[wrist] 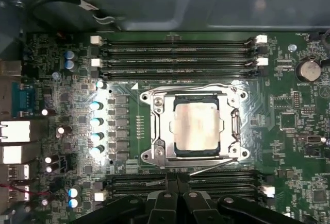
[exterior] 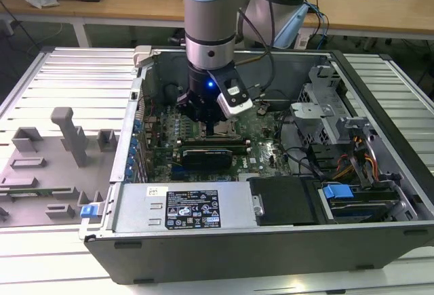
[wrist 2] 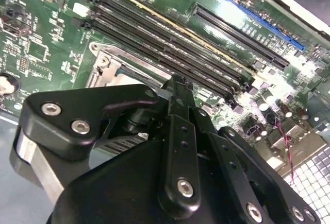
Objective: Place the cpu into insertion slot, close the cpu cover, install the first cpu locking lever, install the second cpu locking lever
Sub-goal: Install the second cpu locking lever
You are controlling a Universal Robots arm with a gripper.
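Note:
In the first wrist view the cpu (wrist: 198, 126), a silvery-beige square, lies in the insertion slot (wrist: 179, 152) on the green motherboard (wrist: 289, 147). The grey cpu cover (wrist: 162, 126) lies flat around it as a frame. One thin locking lever (wrist: 196, 86) runs along the slot's side by the memory slots. The other locking lever (wrist: 209, 169) lies at a slant on the opposite side. My gripper (wrist: 178, 193) is shut with its black fingers together, just off that slanted lever's side. In the exterior view the gripper (exterior: 203, 120) hangs low over the slot (exterior: 222, 131). In the second wrist view the gripper (wrist 2: 178, 87) covers most of the slot.
The arm reaches down inside an open computer case (exterior: 271, 241). Long black memory slots (wrist: 180, 59) flank the socket on two sides. A black expansion card (exterior: 213, 152), a power supply (exterior: 183, 207) and drive cages with cables (exterior: 339, 146) surround it. A grey fixture block (exterior: 64, 139) stands outside.

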